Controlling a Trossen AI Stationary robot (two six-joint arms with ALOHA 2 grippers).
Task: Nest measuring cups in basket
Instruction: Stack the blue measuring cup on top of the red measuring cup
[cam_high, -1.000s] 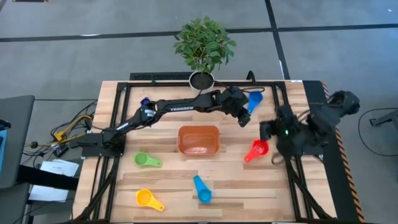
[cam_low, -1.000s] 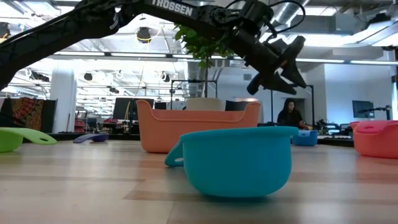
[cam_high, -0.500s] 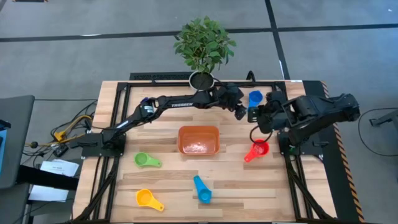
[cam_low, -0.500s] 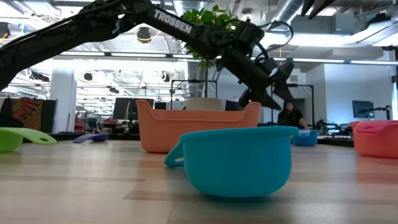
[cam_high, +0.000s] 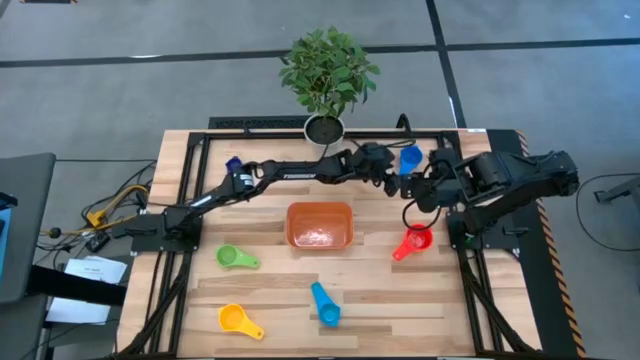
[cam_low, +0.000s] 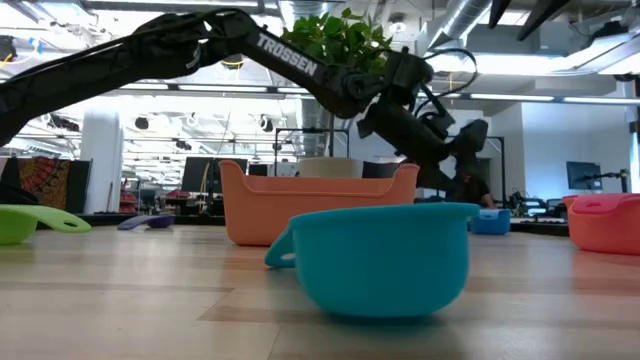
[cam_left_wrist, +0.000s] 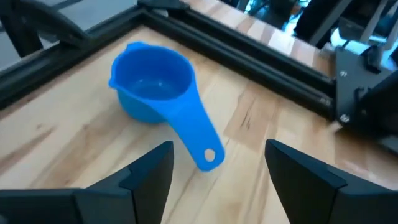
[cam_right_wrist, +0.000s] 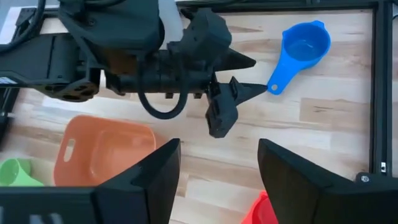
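The blue measuring cup (cam_high: 410, 158) stands bowl up on the table near the far right, and its handle end (cam_left_wrist: 209, 155) points at my left gripper (cam_left_wrist: 217, 180). That gripper (cam_high: 392, 180) hovers open just short of the handle, one finger to either side of it. My right gripper (cam_high: 413, 192) is open and holds nothing; it hangs beside the left one, above the red cup (cam_high: 413, 242). The orange basket (cam_high: 320, 224) sits mid-table. Green (cam_high: 235, 257), yellow (cam_high: 238, 320), light blue (cam_high: 324, 302) and dark blue (cam_high: 233, 163) cups lie scattered on the table.
A potted plant (cam_high: 324, 128) stands at the far edge behind my left arm. A black metal frame rail (cam_left_wrist: 249, 46) runs just beyond the blue cup. In the right wrist view my left gripper (cam_right_wrist: 224, 106) is close ahead of the right one.
My left gripper has gone down toward the blue cup's handle. My right gripper has shifted a little toward the far edge, and now hangs close beside the left gripper. No cup has moved.
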